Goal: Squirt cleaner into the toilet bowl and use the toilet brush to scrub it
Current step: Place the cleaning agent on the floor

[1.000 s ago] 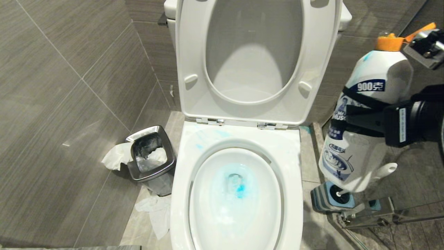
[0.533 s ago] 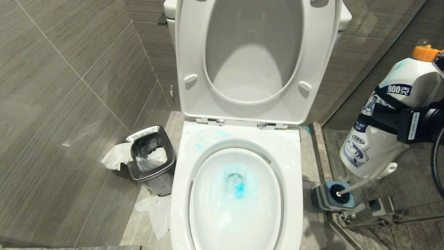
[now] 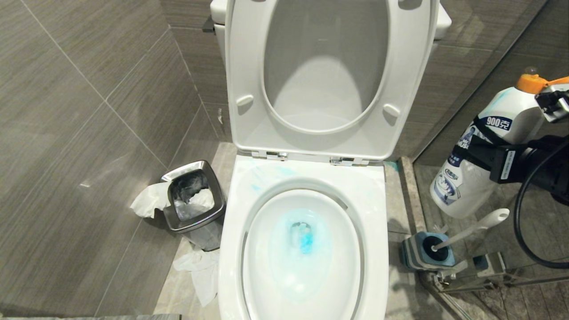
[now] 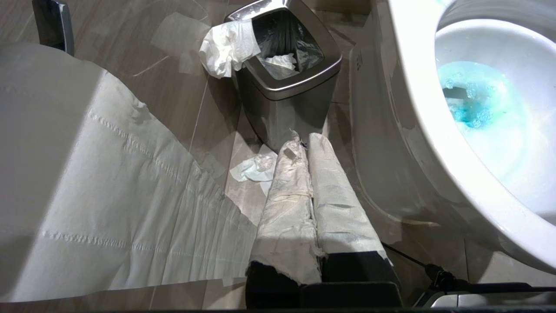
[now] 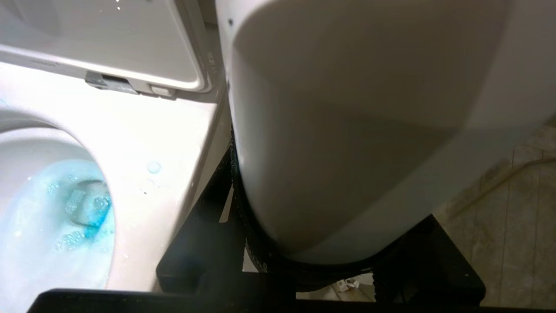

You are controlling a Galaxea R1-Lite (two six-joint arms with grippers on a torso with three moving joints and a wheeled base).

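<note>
The white toilet bowl (image 3: 231, 249) stands with seat and lid raised. Turquoise cleaner (image 3: 304, 238) tints the water at the drain and smears the back rim (image 3: 266, 175). At the right edge my right gripper (image 3: 472, 149) is shut on a white cleaner bottle (image 3: 462, 191) with an orange cap, tilted, hanging just above the toilet brush (image 3: 478, 226). The brush stands in its grey-and-blue holder (image 3: 411, 255). That bottle (image 5: 347, 130) fills the right wrist view between the fingers (image 5: 204, 234). My left gripper (image 4: 306, 141), fingers wrapped in paper, is shut and hangs low beside the bowl (image 4: 391, 130).
A square steel waste bin (image 3: 171, 218) with tissue hanging out stands left of the toilet, and crumpled tissue (image 3: 200, 271) lies on the floor. A long strip of toilet paper (image 4: 108, 195) hangs by the left arm. A metal door fitting (image 3: 489, 266) sits right of the holder.
The right arm has carried the bottle rightward and down, away from the toilet, to just above the brush handle. Bowl, brush and bin are unmoved.
</note>
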